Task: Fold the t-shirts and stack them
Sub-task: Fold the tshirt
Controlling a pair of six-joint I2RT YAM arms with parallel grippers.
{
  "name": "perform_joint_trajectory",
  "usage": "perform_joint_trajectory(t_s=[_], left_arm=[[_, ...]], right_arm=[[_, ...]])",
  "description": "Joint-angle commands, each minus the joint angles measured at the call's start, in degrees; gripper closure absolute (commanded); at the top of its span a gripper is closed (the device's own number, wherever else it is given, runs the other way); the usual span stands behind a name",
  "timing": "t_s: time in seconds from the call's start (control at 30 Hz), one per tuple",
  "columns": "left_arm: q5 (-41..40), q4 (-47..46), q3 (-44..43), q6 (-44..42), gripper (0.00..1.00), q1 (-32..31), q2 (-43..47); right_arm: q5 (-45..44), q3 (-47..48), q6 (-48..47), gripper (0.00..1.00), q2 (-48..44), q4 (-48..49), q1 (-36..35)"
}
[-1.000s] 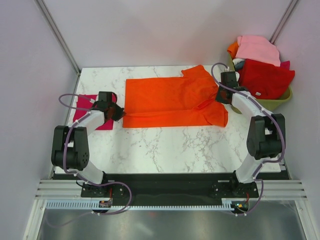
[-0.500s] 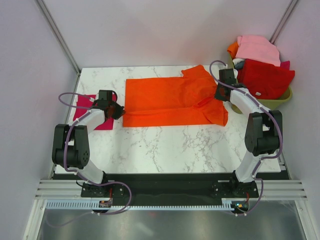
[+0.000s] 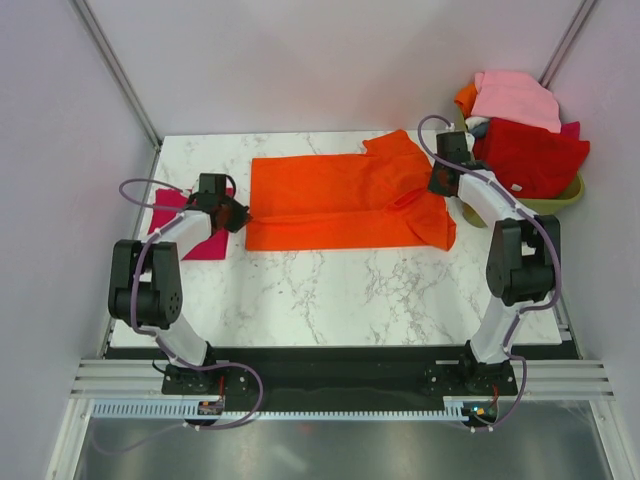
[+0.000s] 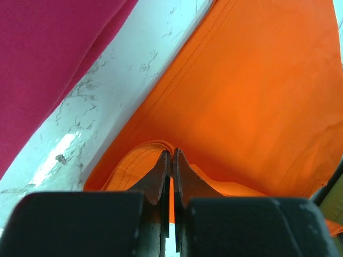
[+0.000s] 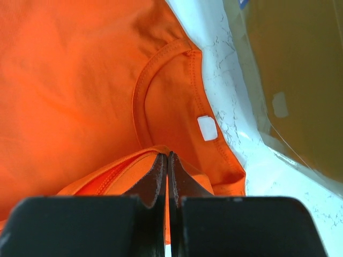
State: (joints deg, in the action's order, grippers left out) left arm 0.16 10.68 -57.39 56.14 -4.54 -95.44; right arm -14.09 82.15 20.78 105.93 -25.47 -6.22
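Note:
The orange t-shirt lies spread across the back of the marble table, folded lengthwise. My left gripper is shut on its hem at the left end; the pinched hem shows in the left wrist view. My right gripper is shut on the cloth at the collar end, where the neckline and small white neck tag show. The crimson-magenta t-shirt lies folded at the table's left edge, and also in the left wrist view, apart from the orange one.
An olive basket at the back right holds a pile of red, pink and orange clothes. Its wall is close beside my right gripper. White enclosure walls stand behind and at both sides.
Both grippers have moved slightly toward the back of the table, carrying the near edge of the orange shirt with them. The right sleeve part has drawn back a little.

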Motion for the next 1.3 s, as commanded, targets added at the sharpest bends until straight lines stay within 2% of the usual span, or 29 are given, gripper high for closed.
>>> perform_joint_trajectory(t_s=[0.0,0.07,0.1,0.13,0.17,0.23,0.3,0.37,0.53,0.77,1.03,1.27], left_arm=[[-1.48,-0.57,-2.82,1.25,0.98,0.05,-1.68],[-1.57,-0.57,-3.78,1.25,0.97,0.05,-2.64],[-1.31,-0.57,-4.22,0.9,0.93,0.05,-3.08],[-1.13,-0.57,-4.92,0.55,0.8,0.14,-3.26],[-0.87,-0.74,-5.28,0.2,0.75,0.05,-3.52],[-0.6,-0.75,-5.37,-0.68,0.58,0.05,-2.83],[-1.04,-0.66,-4.93,-1.56,0.49,0.05,-0.29],[-1.92,-0.57,-3.53,-2.17,0.48,0.05,1.82],[-1.66,-0.22,2.34,-2.09,0.49,-0.12,11.39],[1.15,-5.13,16.06,3.18,0.53,-0.39,19.93],[0.37,-12.51,25.47,7.84,0.54,-1.7,20.03],[-1.48,-15.42,24.17,9.77,0.53,-1.79,15.02]], right_arm=[[-1.82,3.8,0.23,0.98,2.0,0.07,-0.11],[-1.91,4.59,0.67,0.92,3.23,0.07,-0.02],[-2.0,4.77,0.76,0.88,3.4,0.25,-0.11],[-2.35,4.86,1.02,0.8,3.75,0.34,-0.02],[-2.44,4.86,1.28,0.73,3.67,0.51,-0.11],[-2.44,4.69,1.81,0.62,2.62,0.69,-0.11],[-2.61,3.02,2.25,0.57,1.04,1.74,-0.11],[-2.35,0.31,2.51,0.51,-2.12,3.14,-0.02],[1.6,-8.74,5.49,0.5,-12.38,7.71,-0.11],[4.77,-32.54,13.14,0.51,-27.69,20.18,-0.11],[4.24,-45.83,18.33,0.51,-36.84,27.21,-0.2],[3.54,-49.98,20.44,0.51,-39.22,29.43,-0.2]])
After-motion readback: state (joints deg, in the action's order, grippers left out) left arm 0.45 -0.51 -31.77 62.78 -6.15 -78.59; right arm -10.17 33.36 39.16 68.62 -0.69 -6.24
